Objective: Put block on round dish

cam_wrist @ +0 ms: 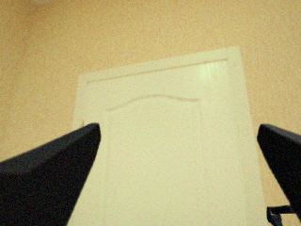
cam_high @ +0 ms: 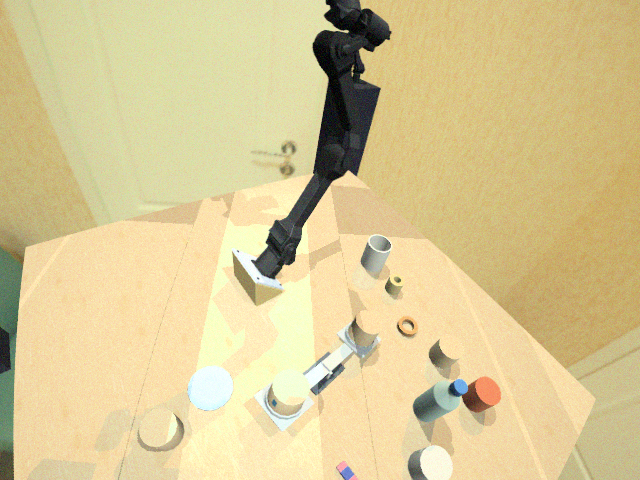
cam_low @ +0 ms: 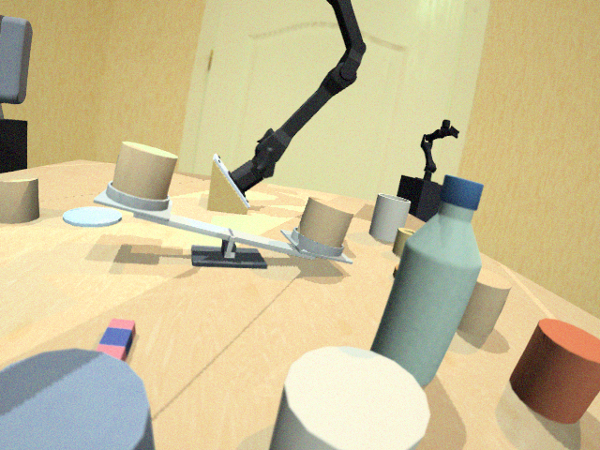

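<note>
Two tan cups stand upside down on the grey balance (cam_high: 329, 364) (cam_low: 193, 227). The cup nearer the dish (cam_high: 289, 390) (cam_low: 144, 172) is on the raised end; a small dark blue spot shows at its lower side in the top view. The other cup (cam_high: 364, 329) (cam_low: 325, 223) is on the lowered end. Both tilt with the beam. No block is visible. The pale blue round dish (cam_high: 210, 388) (cam_low: 92, 216) lies bare on the table. My gripper (cam_wrist: 177, 131) is open and empty, high above the table and far from the balance, facing the door.
A tan cylinder (cam_high: 159, 429) (cam_low: 18, 201) stands beside the dish. Beyond the lowered end are a grey tube (cam_high: 375, 254) (cam_low: 389, 217), an orange ring (cam_high: 400, 329), a bottle (cam_high: 435, 401) (cam_low: 426, 291) and a red cylinder (cam_high: 481, 395) (cam_low: 557, 370). An eraser (cam_high: 346, 471) (cam_low: 116, 337) lies near the front.
</note>
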Controlling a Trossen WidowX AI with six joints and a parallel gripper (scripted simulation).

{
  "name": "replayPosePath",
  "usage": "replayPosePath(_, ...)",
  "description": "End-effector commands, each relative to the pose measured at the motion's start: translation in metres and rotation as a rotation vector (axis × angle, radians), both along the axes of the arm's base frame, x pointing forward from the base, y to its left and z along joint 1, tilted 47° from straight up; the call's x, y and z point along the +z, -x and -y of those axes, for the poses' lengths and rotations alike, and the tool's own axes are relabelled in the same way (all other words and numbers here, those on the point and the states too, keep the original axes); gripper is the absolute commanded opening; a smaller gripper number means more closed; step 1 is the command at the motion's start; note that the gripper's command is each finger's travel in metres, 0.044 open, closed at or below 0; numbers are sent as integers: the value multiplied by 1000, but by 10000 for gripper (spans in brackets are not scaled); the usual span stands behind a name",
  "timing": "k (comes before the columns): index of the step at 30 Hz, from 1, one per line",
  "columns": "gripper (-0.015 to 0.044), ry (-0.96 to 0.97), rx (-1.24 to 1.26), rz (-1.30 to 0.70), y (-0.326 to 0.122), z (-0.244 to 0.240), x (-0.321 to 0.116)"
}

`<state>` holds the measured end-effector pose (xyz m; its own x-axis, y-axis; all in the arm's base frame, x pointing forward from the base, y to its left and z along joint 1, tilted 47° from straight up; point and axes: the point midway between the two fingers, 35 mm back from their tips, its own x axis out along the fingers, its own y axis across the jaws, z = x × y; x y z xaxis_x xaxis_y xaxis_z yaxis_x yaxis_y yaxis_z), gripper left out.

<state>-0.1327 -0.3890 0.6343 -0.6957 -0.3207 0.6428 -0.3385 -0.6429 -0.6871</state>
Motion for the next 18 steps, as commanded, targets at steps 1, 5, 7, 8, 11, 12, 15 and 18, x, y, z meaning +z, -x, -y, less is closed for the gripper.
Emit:
replayPosePath(1, 440, -74, 33, -14, -10, 16, -12)
replayPosePath(5, 440, -128, 39, -20, -17, 23, -20)
replayPosePath(7, 440, -152, 55, -29, -20, 29, -24)
replayPosePath(8, 440, -168, 65, -35, -22, 33, -27)
replayPosePath(11, 440, -238, 113, -59, -30, 51, -39)
replayPosePath(12, 440, -262, 130, -66, -33, 57, -44)
replayPosePath(15, 440, -334, 182, -87, -43, 73, -58)
replayPosePath(18, 440, -403, 237, -102, -53, 89, -74)
